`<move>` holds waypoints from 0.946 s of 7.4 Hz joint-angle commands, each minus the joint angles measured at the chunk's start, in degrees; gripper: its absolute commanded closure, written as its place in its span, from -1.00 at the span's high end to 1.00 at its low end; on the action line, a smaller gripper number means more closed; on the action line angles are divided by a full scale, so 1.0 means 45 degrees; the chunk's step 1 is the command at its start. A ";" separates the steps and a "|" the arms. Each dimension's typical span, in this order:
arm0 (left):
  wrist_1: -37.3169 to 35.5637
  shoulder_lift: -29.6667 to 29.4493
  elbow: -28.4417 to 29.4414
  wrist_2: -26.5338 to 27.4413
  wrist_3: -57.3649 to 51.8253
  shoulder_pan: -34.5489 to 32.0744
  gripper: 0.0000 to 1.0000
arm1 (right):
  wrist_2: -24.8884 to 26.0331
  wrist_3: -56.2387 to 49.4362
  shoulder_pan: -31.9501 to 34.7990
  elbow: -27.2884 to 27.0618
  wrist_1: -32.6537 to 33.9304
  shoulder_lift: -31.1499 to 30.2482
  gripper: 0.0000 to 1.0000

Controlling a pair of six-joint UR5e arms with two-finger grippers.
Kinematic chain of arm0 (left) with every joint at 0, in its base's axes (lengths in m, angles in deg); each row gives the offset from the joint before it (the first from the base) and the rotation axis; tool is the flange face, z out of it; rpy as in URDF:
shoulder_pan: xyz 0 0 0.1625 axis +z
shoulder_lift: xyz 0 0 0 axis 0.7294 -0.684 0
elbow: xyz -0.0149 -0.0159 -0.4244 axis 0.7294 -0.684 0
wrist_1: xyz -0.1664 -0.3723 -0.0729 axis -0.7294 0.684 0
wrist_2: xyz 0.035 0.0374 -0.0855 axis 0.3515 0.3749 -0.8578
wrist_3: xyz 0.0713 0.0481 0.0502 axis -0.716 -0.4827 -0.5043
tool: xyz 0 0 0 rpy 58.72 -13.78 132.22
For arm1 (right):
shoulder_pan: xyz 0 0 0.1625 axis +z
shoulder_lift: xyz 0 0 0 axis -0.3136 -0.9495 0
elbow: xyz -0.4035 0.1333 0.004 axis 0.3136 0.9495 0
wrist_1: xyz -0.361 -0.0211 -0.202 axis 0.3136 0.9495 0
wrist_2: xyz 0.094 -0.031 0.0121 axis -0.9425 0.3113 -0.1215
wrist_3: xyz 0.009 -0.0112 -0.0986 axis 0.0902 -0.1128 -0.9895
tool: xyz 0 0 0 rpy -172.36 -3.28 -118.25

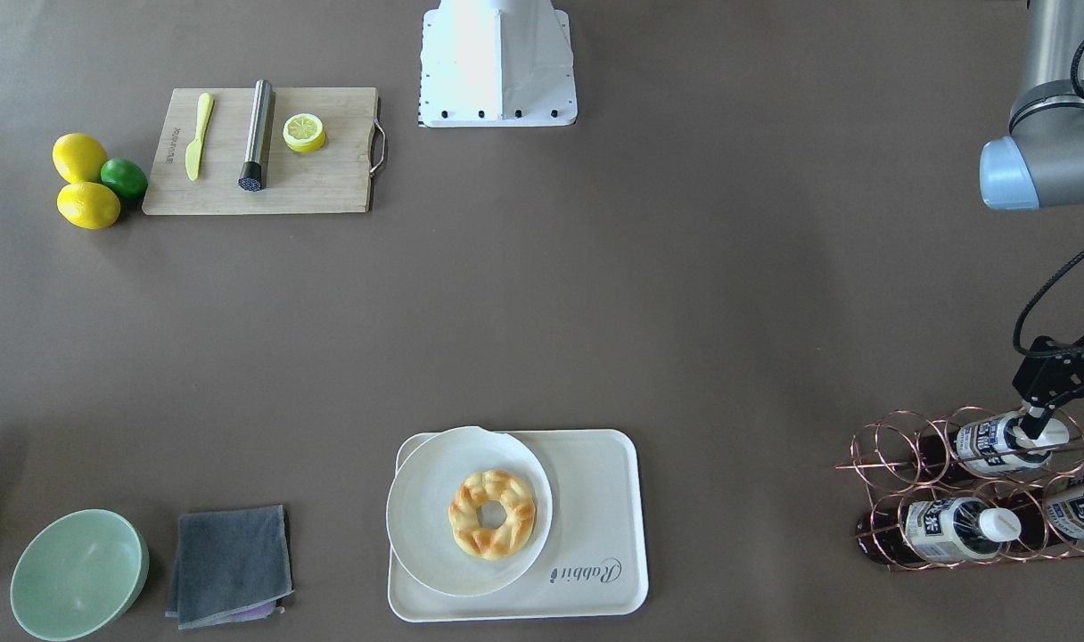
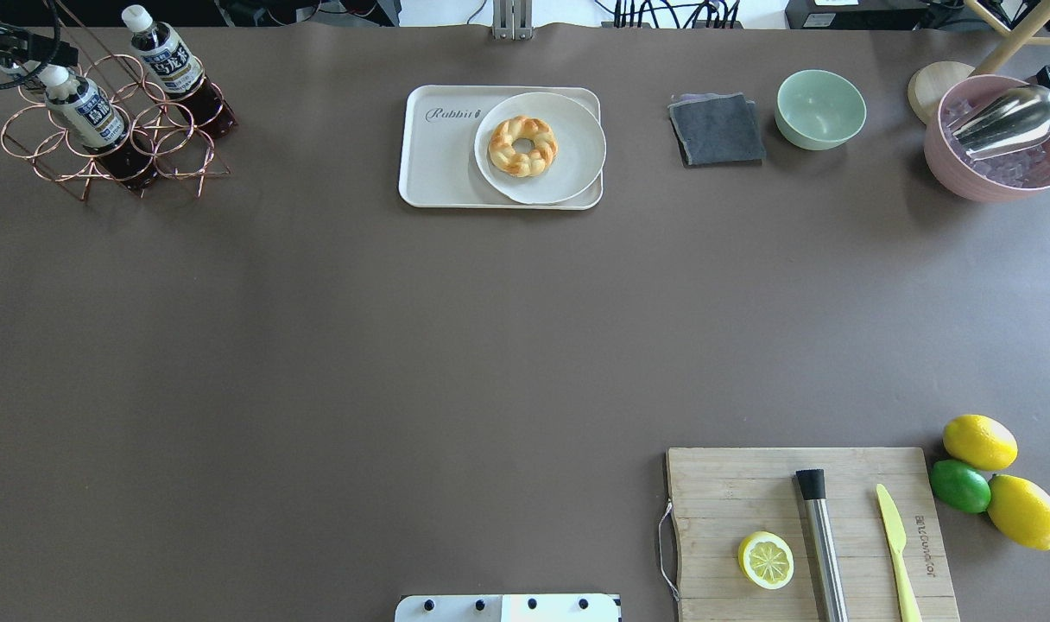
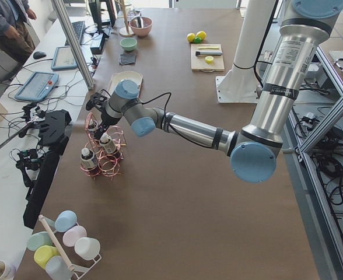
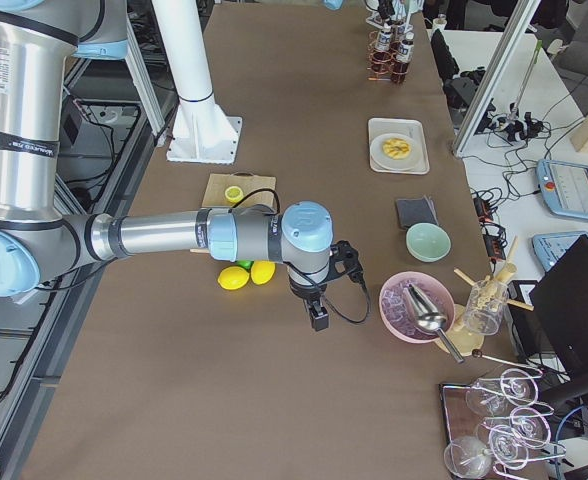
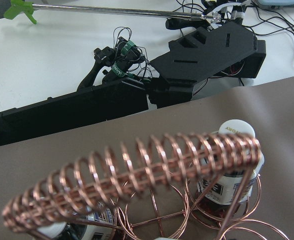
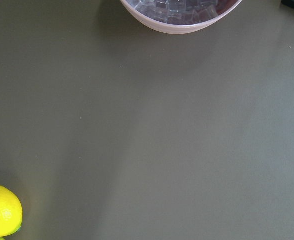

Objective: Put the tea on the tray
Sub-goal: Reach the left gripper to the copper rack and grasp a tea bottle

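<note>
Three tea bottles stand in a copper wire rack (image 1: pixel 899 446). The top tea bottle (image 1: pixel 997 443) has a white cap and shows in the overhead view (image 2: pixel 85 112). My left gripper (image 1: pixel 1034 421) is at that cap, looks open, and one finger rests beside the cap. The bottle still stands in the rack. The left wrist view shows the rack's coil (image 5: pixel 137 170) and another bottle's cap (image 5: pixel 237 131). The cream tray (image 1: pixel 595 499) holds a white plate (image 1: pixel 426 526) with a ring pastry. My right gripper (image 4: pixel 319 318) hovers near the lemons; I cannot tell whether it is open or shut.
A wooden cutting board (image 2: pixel 749 492) carries a lemon half, steel muddler and yellow knife, with lemons and a lime (image 2: pixel 961 485) beside it. A grey cloth (image 2: pixel 717 130), green bowl (image 2: pixel 821 108) and pink ice bowl (image 2: pixel 1000 164) stand along the far edge.
</note>
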 commanded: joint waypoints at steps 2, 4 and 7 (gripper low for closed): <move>0.0198 -0.0059 0.0326 0.0032 0.0401 0.0209 0.48 | 0.0011 -0.0016 0.0001 -0.0009 -0.0001 -0.0003 1.00; 0.0198 0.0039 0.0366 0.0032 0.0441 0.0230 0.47 | 0.0011 -0.0016 0.0001 -0.0029 -0.0001 -0.0003 0.99; 0.0159 0.0020 0.0347 -0.0007 0.1164 0.0288 -0.64 | 0.0011 0.0003 -0.0018 -0.0087 -0.0001 0.0016 0.99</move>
